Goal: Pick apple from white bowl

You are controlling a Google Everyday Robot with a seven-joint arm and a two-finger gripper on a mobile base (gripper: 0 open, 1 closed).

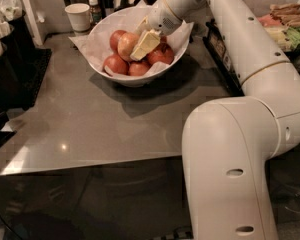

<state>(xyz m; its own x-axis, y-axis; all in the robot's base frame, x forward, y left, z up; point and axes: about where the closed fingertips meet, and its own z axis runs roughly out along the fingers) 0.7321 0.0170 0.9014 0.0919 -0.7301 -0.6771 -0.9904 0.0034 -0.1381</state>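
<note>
1. Here we go: my pincer (141, 47) is down inside the white bowl (135, 80), low over the heap of fruit. The bowl sits by the far edge of the desk (90, 129), closer to the far right corner than the far left.
2. The apple (125, 44), the pale yellow-orange one with a red blush, sits high on the heap, on the side facing the desk's left edge.
3. My pincer lies just beside that apple, on its right. I cannot tell whether they touch.
4. Spread, pressed together or pinching? I cannot tell. Only one cream-coloured face of the pincer shows clearly, slanting down toward the near edge.
5. Four deeper red apples (115, 64) are packed around it: one behind the pale one, two on the near side, one to the right under my wrist.
6. White paper (96, 40) lines the bowl, and its corners stick out past the rim.
7. My arm (240, 39) comes in over the desk's right edge and far right corner.
8. A paper cup (78, 16) stands at the far edge, left of the bowl and apart from it. A small bottle (94, 9) stands just beside the cup.
</note>
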